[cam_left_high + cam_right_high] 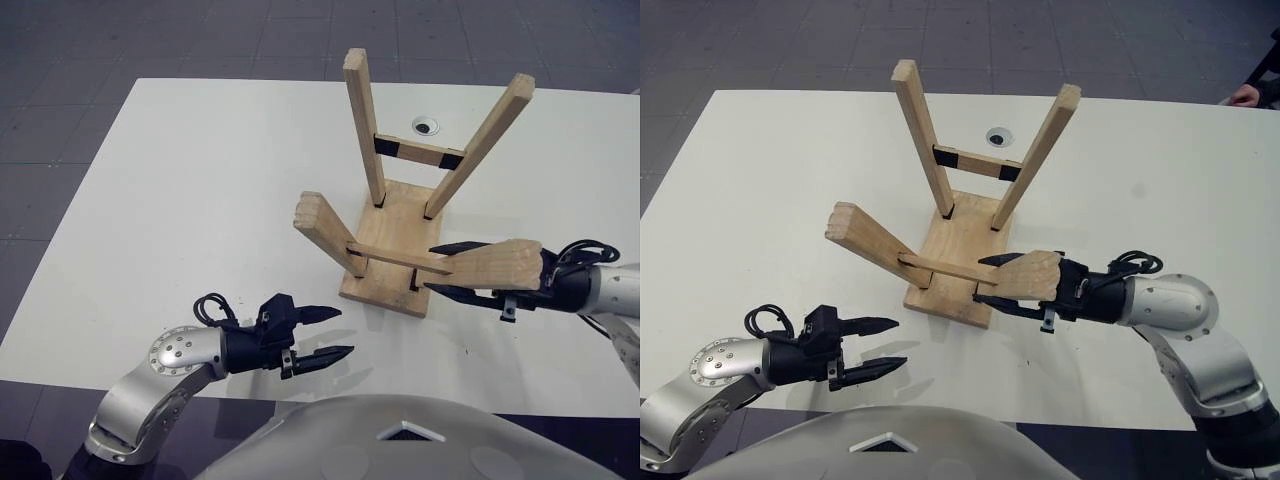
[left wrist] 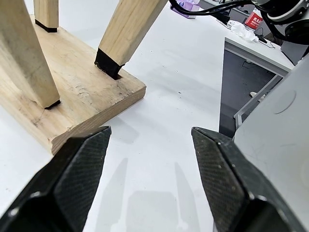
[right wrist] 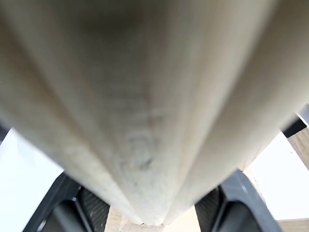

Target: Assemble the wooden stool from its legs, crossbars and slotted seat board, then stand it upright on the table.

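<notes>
The stool sits upside down in the middle of the white table [image 1: 180,200]. Its seat board [image 1: 400,215] lies flat, so the legs can go in from the top. The two far legs [image 1: 365,125] stand up from the board with a crossbar [image 1: 420,152] between them. The two near legs lean out toward me, joined by a second crossbar [image 1: 395,258]. I think they are not sitting straight in their slots yet.

The right claw [image 1: 432,268] is pinching the near leg [image 1: 495,262] on its side, one finger above and one below. I think it holds the leg so it can tip the pair up straight. The left claw [image 1: 345,332] is spread wide and holds nothing. It hangs near the table's front edge, apart from the stool, maybe ready to help with the other near leg [image 1: 325,230].

The table has a small round hole [image 1: 425,125] at the back. The floor [image 1: 200,30] is dark grey tiles.
</notes>
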`<state>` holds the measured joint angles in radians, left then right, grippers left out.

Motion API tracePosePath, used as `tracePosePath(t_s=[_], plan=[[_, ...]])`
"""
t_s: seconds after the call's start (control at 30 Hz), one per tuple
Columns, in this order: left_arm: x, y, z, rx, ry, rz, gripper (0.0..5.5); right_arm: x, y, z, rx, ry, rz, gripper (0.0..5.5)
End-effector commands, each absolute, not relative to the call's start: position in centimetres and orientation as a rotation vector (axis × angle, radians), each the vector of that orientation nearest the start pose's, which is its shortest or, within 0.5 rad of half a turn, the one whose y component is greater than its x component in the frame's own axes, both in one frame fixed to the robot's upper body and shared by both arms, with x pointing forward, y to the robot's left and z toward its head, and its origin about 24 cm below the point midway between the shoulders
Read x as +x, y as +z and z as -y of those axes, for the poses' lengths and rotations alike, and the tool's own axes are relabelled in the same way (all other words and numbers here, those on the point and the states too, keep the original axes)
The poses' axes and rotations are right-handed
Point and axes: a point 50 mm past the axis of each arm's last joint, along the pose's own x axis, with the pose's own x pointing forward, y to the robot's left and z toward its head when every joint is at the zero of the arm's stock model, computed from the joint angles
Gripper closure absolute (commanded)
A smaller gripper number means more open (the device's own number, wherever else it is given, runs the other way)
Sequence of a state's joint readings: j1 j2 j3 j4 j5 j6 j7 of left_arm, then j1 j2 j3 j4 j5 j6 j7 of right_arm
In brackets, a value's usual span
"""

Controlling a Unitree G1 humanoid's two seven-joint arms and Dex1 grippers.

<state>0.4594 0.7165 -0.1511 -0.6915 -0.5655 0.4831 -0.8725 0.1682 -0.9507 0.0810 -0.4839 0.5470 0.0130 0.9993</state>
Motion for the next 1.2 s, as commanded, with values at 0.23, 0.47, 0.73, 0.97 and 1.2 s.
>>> tracePosePath(t_s=[0.23, 0.47, 0.73, 0.97, 1.2], plan=[[11.9, 7.3, -14.7, -0.091, -1.241, -0.476, 2.42, 19.2, 10.2, 24.0, -0.476, 1.389, -0.551, 3.47], [11.9, 7.4, -14.6, -0.097, -1.237, -0.477, 2.42, 19.7, 11.2, 24.0, -0.53, 1.447, -0.55, 3.47], [11.8, 7.4, -14.4, -0.101, -1.232, -0.475, 2.42, 19.7, 12.2, 22.9, -0.5, 1.444, -0.473, 3.47], [11.9, 7.3, -14.5, -0.103, -1.228, -0.477, 2.42, 20.7, 14.0, 21.5, -0.472, 1.384, -0.3, 3.47], [12.0, 7.1, -14.5, -0.105, -1.223, -0.478, 2.42, 21.9, 15.7, 20.9, -0.516, 1.357, -0.228, 3.47]])
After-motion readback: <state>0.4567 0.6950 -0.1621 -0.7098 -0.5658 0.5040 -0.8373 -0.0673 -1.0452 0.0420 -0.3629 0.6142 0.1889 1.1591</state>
